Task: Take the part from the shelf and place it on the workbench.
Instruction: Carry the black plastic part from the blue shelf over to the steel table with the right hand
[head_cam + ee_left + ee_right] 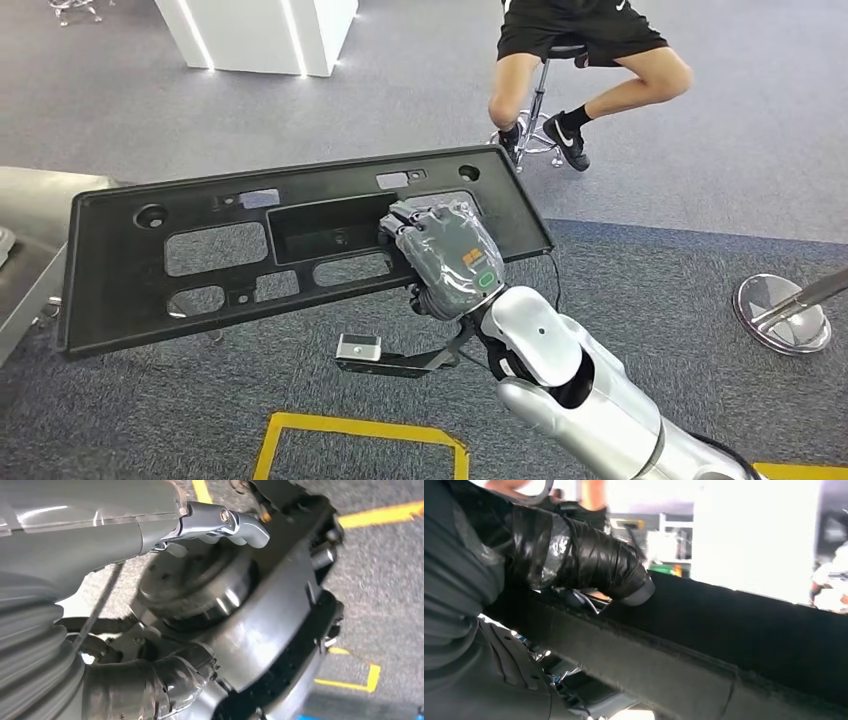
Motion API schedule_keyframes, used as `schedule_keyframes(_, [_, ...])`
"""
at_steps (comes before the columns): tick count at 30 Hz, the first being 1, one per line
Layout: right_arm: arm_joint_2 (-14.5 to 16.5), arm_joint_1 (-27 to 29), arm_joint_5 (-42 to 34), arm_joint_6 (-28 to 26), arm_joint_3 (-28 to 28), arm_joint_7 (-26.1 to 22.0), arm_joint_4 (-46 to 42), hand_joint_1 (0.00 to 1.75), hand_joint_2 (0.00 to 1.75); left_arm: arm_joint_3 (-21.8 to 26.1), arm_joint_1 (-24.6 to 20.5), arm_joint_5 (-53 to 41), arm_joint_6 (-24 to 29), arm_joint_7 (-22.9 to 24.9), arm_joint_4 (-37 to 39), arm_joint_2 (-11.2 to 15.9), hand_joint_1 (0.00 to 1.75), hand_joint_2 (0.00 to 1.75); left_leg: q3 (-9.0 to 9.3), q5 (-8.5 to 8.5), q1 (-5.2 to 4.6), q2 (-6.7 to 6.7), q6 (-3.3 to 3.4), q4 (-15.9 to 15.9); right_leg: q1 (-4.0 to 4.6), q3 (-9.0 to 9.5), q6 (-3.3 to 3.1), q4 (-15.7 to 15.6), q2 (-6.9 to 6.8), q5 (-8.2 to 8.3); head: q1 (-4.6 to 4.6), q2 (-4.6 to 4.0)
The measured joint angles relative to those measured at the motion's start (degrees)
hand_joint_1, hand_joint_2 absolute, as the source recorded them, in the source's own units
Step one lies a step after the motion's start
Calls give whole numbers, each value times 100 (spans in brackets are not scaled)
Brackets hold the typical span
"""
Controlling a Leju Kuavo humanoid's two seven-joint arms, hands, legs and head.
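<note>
Grey carpet floor (pixel 700 290) all around. Far right: person (pixel 590 50) in black shorts sitting on a stool (pixel 540 120), black sneakers with white logo. Far centre-left: white cabinet (pixel 260 35) with lit strips. Right edge: round chrome base (pixel 782 312) with a pole leaning off it. Near centre: yellow tape outline (pixel 360 432) on the floor. Left edge: grey metal counter (pixel 30 250).

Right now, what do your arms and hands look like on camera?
The right arm is glossy silver with rounded segments and dark joint gaps. The right hand wears a grey cover under clear film, bearing an orange mark and a green-ringed button; a black cable runs beside the wrist. Its thumb is wrapped in black tape. The left hand has a grey ribbed cover and a silver metal finger.
</note>
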Motion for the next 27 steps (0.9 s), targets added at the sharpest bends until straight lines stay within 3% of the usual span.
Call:
schedule_keyframes(2, [-6,132,59,-107,38,11,-18,175,175,3,-29,7,140,56,0,-35,0,175,4,9,5,-121,56,-7,-17,-342,6,709,338,-354,2,0])
schedule_keyframes(3, [-14,210,79,-135,54,18,-21,175,175,7,-44,11,198,72,0,-53,0,175,0,9,0,-196,71,-2,-18,-538,4,1087,391,-492,2,-1])
schedule_keyframes(4, [-25,287,96,-147,68,25,-22,175,175,11,-53,16,245,85,0,-70,0,175,-2,7,-5,-279,77,5,-16,-681,2,1338,411,-539,2,-1])
schedule_keyframes(5, [-34,344,109,-156,79,29,-22,175,175,16,-56,19,279,93,0,-83,0,175,-3,3,-8,-362,78,18,-16,-726,-5,1371,417,-467,2,-1])
schedule_keyframes(7, [-50,399,128,-177,87,31,-25,175,175,25,-57,26,310,100,0,-104,0,175,-8,-13,-7,-527,62,61,-21,-516,-37,818,523,-56,2,-1])
schedule_keyframes(8, [-57,404,133,-187,87,31,-26,175,175,27,-59,34,308,102,0,-115,0,175,-24,-26,-8,-601,44,94,-33,-358,-55,442,693,123,1,-1])
schedule_keyframes(10, [-72,407,136,-197,86,23,-34,175,175,33,-71,72,275,97,0,-131,0,175,-85,-43,-1,-738,-3,157,-48,-167,-65,-39,947,292,-1,0])
schedule_keyframes(11, [-79,406,139,-196,86,15,-38,175,175,39,-69,95,247,93,0,-135,0,175,-117,-39,11,-806,-35,168,-41,-155,-67,-87,976,275,-1,0])
schedule_keyframes(12, [-84,399,137,-190,86,4,-46,175,175,48,-60,120,214,88,0,-134,0,175,-144,-27,22,-877,-71,163,-36,-144,-75,-108,898,285,-1,0])
schedule_keyframes(13, [-87,380,127,-179,86,-7,-58,175,175,58,-47,140,177,85,-1,-136,0,175,-161,-23,30,-864,-102,163,-39,-119,-100,-137,816,299,-1,-1])
schedule_keyframes(15, [-87,325,70,-138,77,-24,-99,175,175,80,-34,169,90,84,-2,-134,0,175,-252,-136,9,-588,-166,346,-66,-49,-160,-218,649,330,-25,-1])
schedule_keyframes(17, [-92,262,3,-74,47,-26,-146,175,175,105,-54,197,22,84,-2,-120,0,175,-525,-435,4,-231,-220,929,-63,-7,-198,-257,467,330,-49,-1])
schedule_keyframes(19, [-97,202,-35,1,12,-16,-196,175,175,131,-68,225,-5,79,-2,-108,0,175,-846,-664,26,-127,-263,1556,-57,7,-205,-256,274,307,-50,-1])
schedule_keyframes(20, [-98,172,-44,40,0,-10,-228,175,175,139,-65,240,-14,71,-2,-101,0,175,-893,-645,35,-104,-278,1644,-59,15,-199,-255,182,292,-50,-1])
schedule_keyframes(21, [-99,137,-44,79,-9,-7,-269,175,175,143,-57,256,-23,62,-2,-94,0,175,-823,-524,42,-72,-287,1512,-62,29,-190,-253,99,276,-51,-1])
schedule_keyframes(22, [-100,97,-41,114,-18,-2,-318,175,175,146,-44,274,-31,52,-2,-86,0,175,-644,-330,47,-9,-287,1181,-64,51,-174,-251,26,256,-50,-1])
schedule_keyframes(24, [-104,4,-31,182,-51,8,-441,175,175,148,-18,303,-52,37,-1,-69,0,175,-241,-49,15,256,-248,427,-41,96,-122,-243,-99,209,-48,-1])
schedule_keyframes(26, [-119,-89,-30,252,-89,32,-565,175,175,153,-8,326,-89,19,0,-61,0,175,-96,0,-34,370,-173,116,1,122,-63,-238,-213,172,-42,-1])
schedule_keyframes(27, [-130,-138,-35,297,-102,49,-619,175,175,160,-5,334,-117,5,0,-58,0,175,-107,0,-48,298,-131,113,15,132,-39,-239,-272,160,-40,-1])
